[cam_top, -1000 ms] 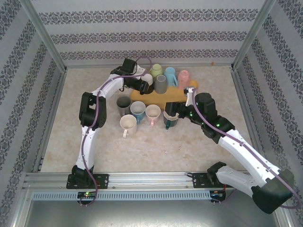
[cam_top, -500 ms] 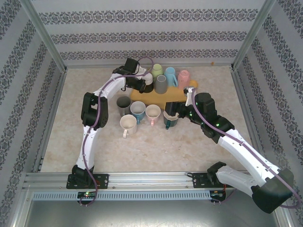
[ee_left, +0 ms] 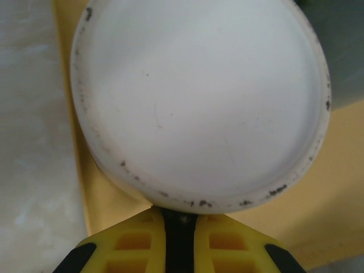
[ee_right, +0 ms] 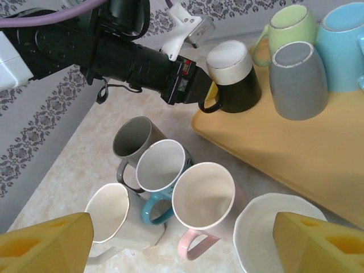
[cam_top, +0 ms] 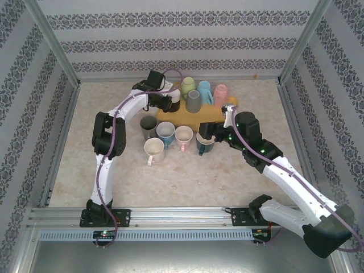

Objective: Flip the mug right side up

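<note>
One mug (ee_right: 230,79) is sitting base-up on the tray (ee_right: 284,153); I'm clenching its handle in the left gripper (ee_left: 181,224); flipping is remaining; right gripper (ee_right: 182,242) is hanging released.

My left claw (cam_top: 169,103) sits at the black mug (ee_right: 232,79). The grey mug (ee_right: 297,79) crowds just beside it on the tray (ee_right: 284,148), with the green mug (ee_right: 290,25) behind. Upright mugs (cam_top: 165,134) block the tray's front, while the table (cam_top: 187,182) nearer me lies open.
</note>
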Robot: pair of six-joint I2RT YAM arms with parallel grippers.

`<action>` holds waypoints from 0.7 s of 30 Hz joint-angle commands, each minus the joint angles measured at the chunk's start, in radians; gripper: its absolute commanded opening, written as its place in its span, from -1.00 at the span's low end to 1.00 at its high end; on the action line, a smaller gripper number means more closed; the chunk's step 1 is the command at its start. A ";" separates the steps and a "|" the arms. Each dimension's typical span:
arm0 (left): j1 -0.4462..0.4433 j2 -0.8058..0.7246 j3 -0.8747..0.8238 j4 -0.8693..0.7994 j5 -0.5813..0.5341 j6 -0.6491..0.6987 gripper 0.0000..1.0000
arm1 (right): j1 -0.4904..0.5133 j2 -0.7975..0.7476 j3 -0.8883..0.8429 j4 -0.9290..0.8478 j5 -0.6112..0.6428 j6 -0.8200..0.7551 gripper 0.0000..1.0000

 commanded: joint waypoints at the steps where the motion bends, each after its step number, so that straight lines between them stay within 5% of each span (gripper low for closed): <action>1: 0.003 -0.131 -0.020 0.145 0.007 -0.023 -1.00 | 0.003 -0.030 -0.010 0.001 0.025 0.000 0.65; 14: 0.040 -0.309 -0.223 0.390 0.111 -0.183 -1.00 | 0.004 -0.074 0.005 -0.029 0.048 -0.005 0.64; 21: 0.100 -0.491 -0.453 0.778 0.254 -0.514 -1.00 | 0.004 -0.094 0.015 0.008 0.023 0.029 0.64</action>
